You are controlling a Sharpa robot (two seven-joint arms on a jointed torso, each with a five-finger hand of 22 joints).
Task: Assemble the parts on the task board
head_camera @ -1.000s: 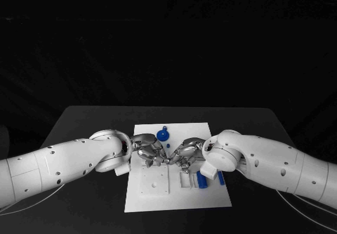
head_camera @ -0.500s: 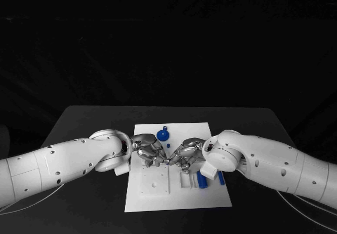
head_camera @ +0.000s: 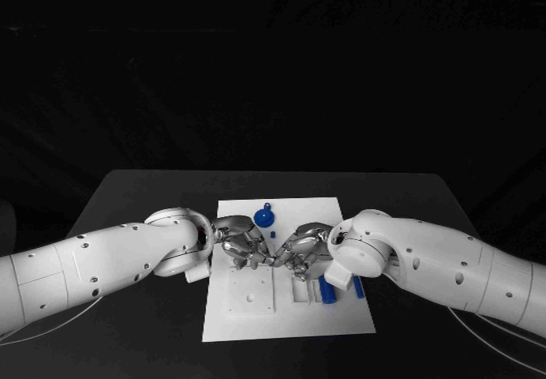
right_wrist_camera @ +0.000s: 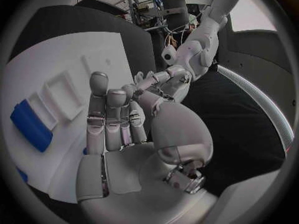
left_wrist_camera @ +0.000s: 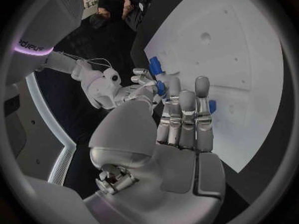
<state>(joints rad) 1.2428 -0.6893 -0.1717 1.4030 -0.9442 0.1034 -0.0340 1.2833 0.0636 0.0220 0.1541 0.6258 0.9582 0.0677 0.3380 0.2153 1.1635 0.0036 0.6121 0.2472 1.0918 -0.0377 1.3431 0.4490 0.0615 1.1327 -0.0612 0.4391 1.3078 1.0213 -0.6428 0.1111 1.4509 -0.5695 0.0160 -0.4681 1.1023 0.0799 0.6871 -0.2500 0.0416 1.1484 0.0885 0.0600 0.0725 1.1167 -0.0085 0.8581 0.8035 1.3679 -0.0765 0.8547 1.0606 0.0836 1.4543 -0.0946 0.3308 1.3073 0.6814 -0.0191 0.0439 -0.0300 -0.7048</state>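
The white task board (head_camera: 342,320) lies in the middle of the black table. My left hand (head_camera: 239,239) and right hand (head_camera: 303,246) hover over its middle, fingertips meeting at one spot. A small blue part shows between the fingertips. A round blue part with a tab (head_camera: 264,217) lies on the board's far end. Two blue bars (head_camera: 327,290) sit by the board's right edge, under the right wrist. The left wrist view shows my left hand (left_wrist_camera: 177,119) with fingers straight, a blue bar (left_wrist_camera: 156,67) beyond them. The right wrist view shows my right hand (right_wrist_camera: 118,124) and a blue bar (right_wrist_camera: 31,125).
A raised white plate with small holes (head_camera: 250,296) takes up the board's near left. White rectangular recesses (right_wrist_camera: 62,97) lie beside the blue bar. Bare black table (head_camera: 136,193) surrounds the board on all sides.
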